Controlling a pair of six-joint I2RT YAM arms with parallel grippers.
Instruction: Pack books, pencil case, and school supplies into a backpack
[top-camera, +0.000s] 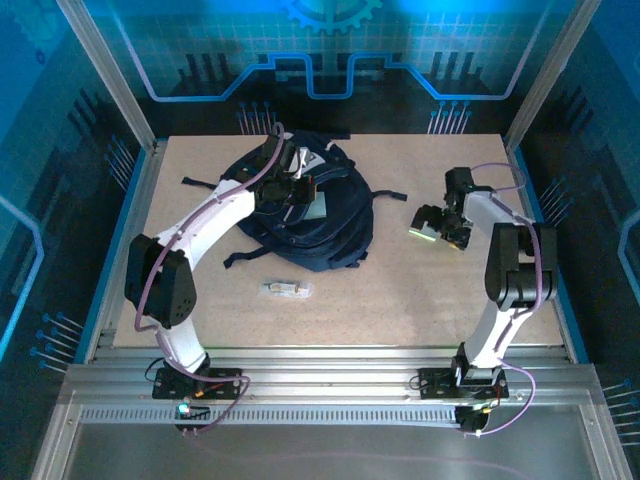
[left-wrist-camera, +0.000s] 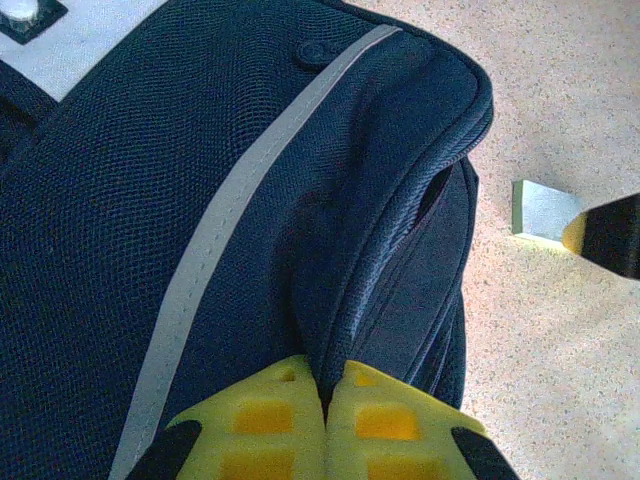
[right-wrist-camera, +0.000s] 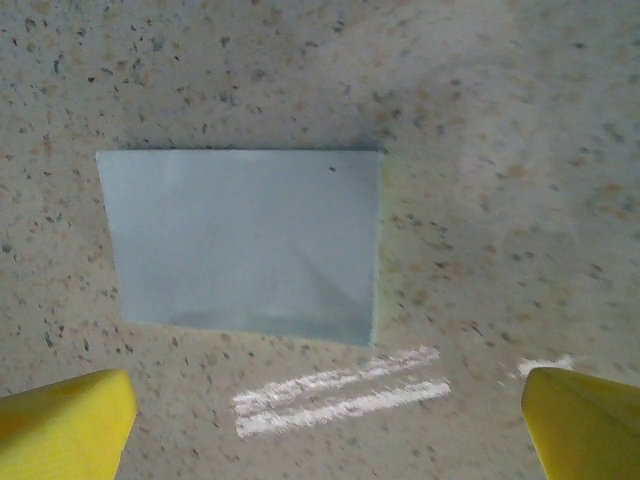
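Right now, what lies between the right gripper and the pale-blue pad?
Right wrist view: bare speckled table carrying two white streaks separates the open right gripper from the pale-blue pad.

FREE: bare counter (top-camera: 400, 300) between backpack (top-camera: 330, 235) and right arm (top-camera: 512, 262), and along the near edge | BLOCKED: centre-back, backpack with left arm (top-camera: 200, 225) arched over it | LOOSE: clear tube (top-camera: 285, 289) just in front of backpack | PAD: pale-blue pad (right-wrist-camera: 245, 245), bare counter all round
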